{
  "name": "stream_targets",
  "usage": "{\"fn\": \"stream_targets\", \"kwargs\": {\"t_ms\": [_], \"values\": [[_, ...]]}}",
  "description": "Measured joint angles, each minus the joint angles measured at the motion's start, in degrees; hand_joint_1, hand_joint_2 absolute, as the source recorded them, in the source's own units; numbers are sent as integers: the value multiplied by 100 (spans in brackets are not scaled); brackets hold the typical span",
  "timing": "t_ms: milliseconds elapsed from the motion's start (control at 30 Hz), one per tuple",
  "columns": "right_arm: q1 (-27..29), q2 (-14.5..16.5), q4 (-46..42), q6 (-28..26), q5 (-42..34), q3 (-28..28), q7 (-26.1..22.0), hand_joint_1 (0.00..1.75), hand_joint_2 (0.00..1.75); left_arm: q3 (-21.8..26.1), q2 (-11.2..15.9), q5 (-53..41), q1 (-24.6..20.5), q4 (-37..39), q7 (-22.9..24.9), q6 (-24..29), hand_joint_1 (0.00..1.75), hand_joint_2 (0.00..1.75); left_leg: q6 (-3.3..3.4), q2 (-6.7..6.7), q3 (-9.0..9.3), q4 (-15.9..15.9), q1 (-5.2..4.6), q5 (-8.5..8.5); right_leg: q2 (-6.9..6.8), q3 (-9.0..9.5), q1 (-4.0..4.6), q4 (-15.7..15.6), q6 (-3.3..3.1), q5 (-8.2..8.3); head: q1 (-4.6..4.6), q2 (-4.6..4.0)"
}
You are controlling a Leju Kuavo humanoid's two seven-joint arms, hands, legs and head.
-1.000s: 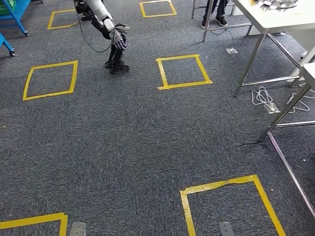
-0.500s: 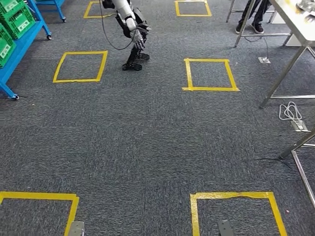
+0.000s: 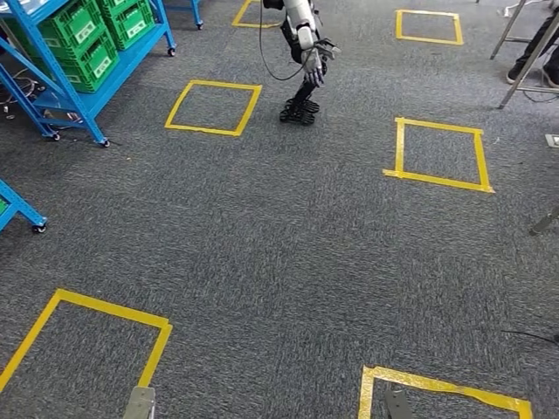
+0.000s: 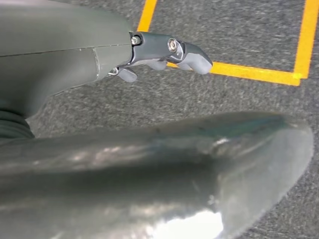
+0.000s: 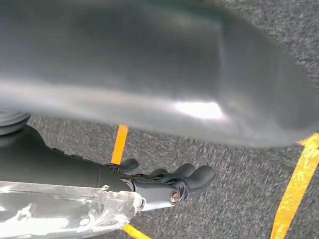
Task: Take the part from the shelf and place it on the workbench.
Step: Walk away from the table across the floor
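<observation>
You have the left robot hand (image 4: 165, 52) stretched out empty, the right robot hand (image 5: 169, 181) stretched out too with its grip unclear, and the part indistinguishable among green bins (image 3: 79, 30) on the cut-off shelf (image 3: 125, 70).

Blue shelf (image 3: 122, 77) (green bins (image 3: 79, 39) aboard), ahead-left

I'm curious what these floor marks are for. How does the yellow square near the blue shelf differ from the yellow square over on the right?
The left square lies close to the shelf; the right square lies apart from it, past the standing robot. The left square's tape looks thinner, the right square's broader. The left square looks slanted, the right square nearly straight. Both are yellow tape outlines on the grey carpet.
</observation>
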Motion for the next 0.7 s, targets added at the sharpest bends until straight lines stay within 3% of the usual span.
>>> {"fn": "stream_targets", "kwargs": {"t_ms": [33, 67, 133, 167, 200, 233, 267, 333, 367, 433, 467, 533, 600, 667, 700], "values": [[-5, -3, 0, -1, 1, 0, -2, 0, 0, 0, -2, -2, 10, 0, 4, 1, 0, 0, -29, 41, -12, 9, 10, -3, -65, 14, 10, -13, -48, 8, -2, 0], [-8, -5, 0, -2, 1, 1, -7, 0, 0, 0, -5, -4, 13, 1, 8, 1, 0, 0, -52, 166, -57, 94, 9, -56, -139, 31, 17, -29, -92, 15, -20, 0], [4, -9, 0, -3, 3, 2, -14, 0, 0, -2, -14, -7, -11, 2, 13, 3, 0, 0, -77, 532, -333, 643, -7, -351, -315, 69, 42, -53, -158, 10, -71, 0], [16, -10, 0, -4, 5, 2, -14, 0, 0, -3, -17, -7, -26, 2, 19, 5, 0, 0, -85, 649, -550, 1053, -11, -543, -413, 84, 60, -55, -178, -1, -93, 0], [25, -10, 0, -4, 10, 2, -10, 0, 0, -4, -21, -6, -32, 2, 31, 8, 0, 0, -89, 695, -758, 1430, -11, -685, -510, 96, 75, -54, -189, -14, -102, 0], [27, -11, 0, -5, 17, 2, -5, 0, 0, -4, -24, -3, -27, 2, 47, 13, 0, 0, -86, 710, -889, 1654, -11, -723, -599, 110, 87, -54, -194, -31, -103, 0], [24, -11, 0, -5, 22, 3, -2, 0, 0, -3, -27, -1, -18, 2, 63, 18, 0, 0, -77, 719, -917, 1674, -12, -648, -679, 129, 96, -54, -194, -52, -105, 0], [15, -11, 0, -5, 28, 9, 1, 0, 0, -2, -30, 3, -5, 2, 80, 27, 0, 0, -29, 836, -634, 1096, -34, -243, -823, 201, 109, -54, -175, -113, -110, 0], [13, -11, 0, -5, 31, 15, 1, 0, 0, -3, -31, 3, -8, 2, 80, 36, 0, 0, 3, 1008, -423, 701, -70, -67, -887, 236, 126, -50, -152, -155, -118, 0], [12, -11, 0, -8, 39, 31, 4, 0, 0, -4, -31, -2, -28, 1, 84, 58, 0, 0, 77, 1258, -155, 192, -133, 70, -1005, 290, 160, -49, -91, -236, -142, 0], [9, -11, 0, -10, 45, 38, 7, 0, 0, -4, -31, -6, -35, 1, 88, 72, 0, 0, 103, 1288, -122, 120, -157, 48, -1068, 309, 176, -58, -61, -266, -154, 0], [-15, -11, 0, -15, 63, 49, 11, 0, 0, -5, -34, -20, -26, 2, 99, 97, 0, 0, 156, 1134, -120, 86, -144, 37, -1149, 374, 174, -77, -3, -313, -154, 0], [-41, -11, 0, -23, 81, 54, 11, 0, 0, -8, -40, -41, -20, 2, 109, 114, 0, 0, 208, 984, -104, 57, -103, 40, -919, 300, 150, 167, 55, -483, -138, 0], [-36, -11, 0, -30, 89, 55, 14, 0, 0, -13, -52, -56, -33, 2, 115, 121, 0, 0, 244, 831, -96, 51, -74, 33, -607, -84, 124, 919, 96, -830, -104, 0], [-26, -11, 0, -31, 89, 55, 16, 0, 0, -15, -58, -60, -36, 2, 117, 121, 0, 0, 253, 744, -95, 52, -69, 30, -549, -330, 116, 1347, 111, -979, -90, 0]]}}
